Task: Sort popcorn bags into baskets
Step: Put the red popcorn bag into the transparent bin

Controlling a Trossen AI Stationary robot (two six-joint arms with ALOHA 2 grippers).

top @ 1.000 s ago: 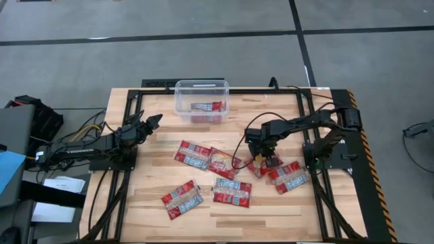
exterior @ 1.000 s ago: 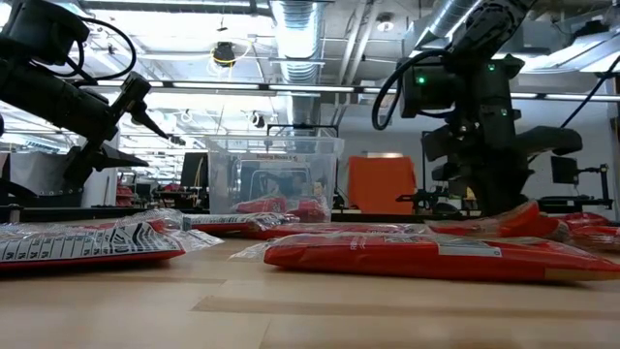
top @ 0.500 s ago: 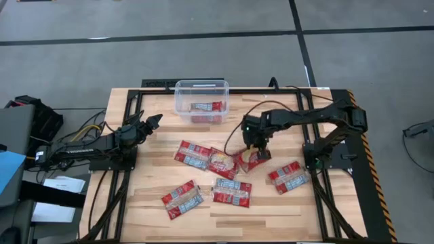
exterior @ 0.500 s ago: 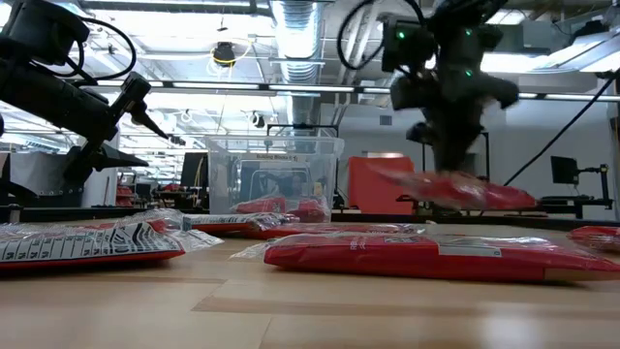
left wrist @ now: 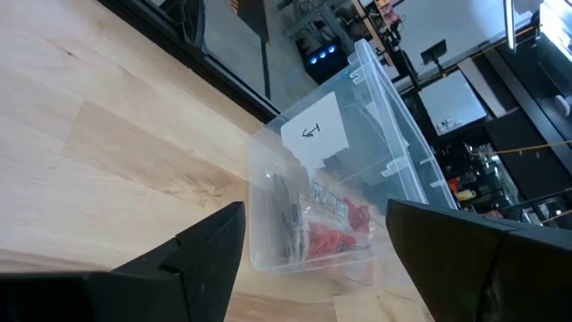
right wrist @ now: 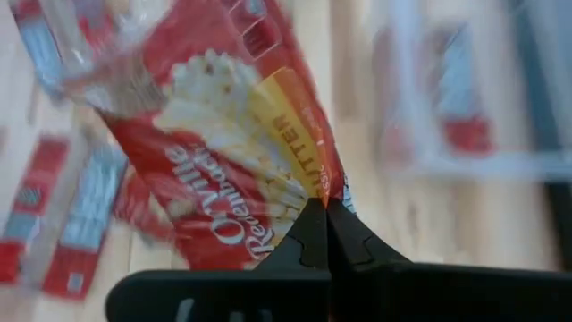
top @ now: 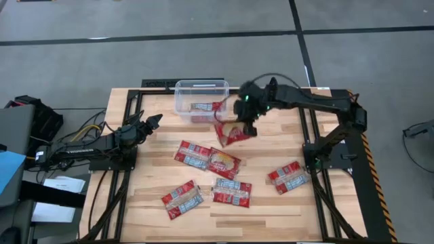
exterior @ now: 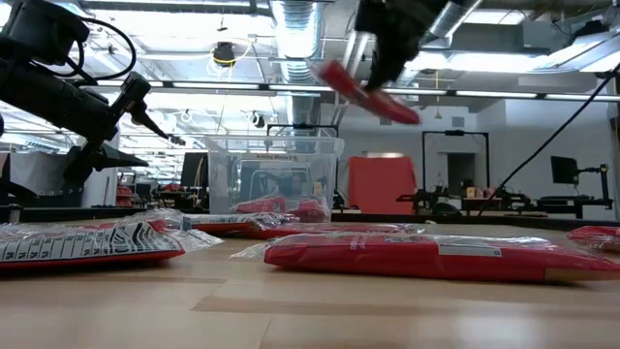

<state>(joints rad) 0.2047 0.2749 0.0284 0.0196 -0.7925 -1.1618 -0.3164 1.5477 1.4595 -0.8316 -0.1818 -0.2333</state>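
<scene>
My right gripper [top: 245,115] is shut on a red popcorn bag [top: 231,133], carried in the air just right of the clear bin [top: 201,100]; the low view shows the bag [exterior: 370,92] high above the table. The bin stands at the table's far edge with one bag [top: 207,107] inside. Several more red bags lie flat on the table: [top: 193,154], [top: 224,163], [top: 232,192], [top: 182,198], [top: 289,177]. My left gripper [top: 154,120] is open, held above the table left of the bin, which shows in the left wrist view [left wrist: 340,210]. My right gripper pinches the popcorn bag by an edge [right wrist: 329,192] between its two shut fingers, coming from above. The bag is lifted clear of the table and hangs tilted below the fingers.
A black metal frame [top: 308,129] runs around the table's working area, with cables near the right arm's base. Bare wood lies between the bin and the row of bags, and along the near edge.
My right gripper has lifted a bag from the table's right-centre, raised it high and carried it toward the far edge and left, up to the bin. The bag went from lying flat to hanging clear. The left arm has kept still.
</scene>
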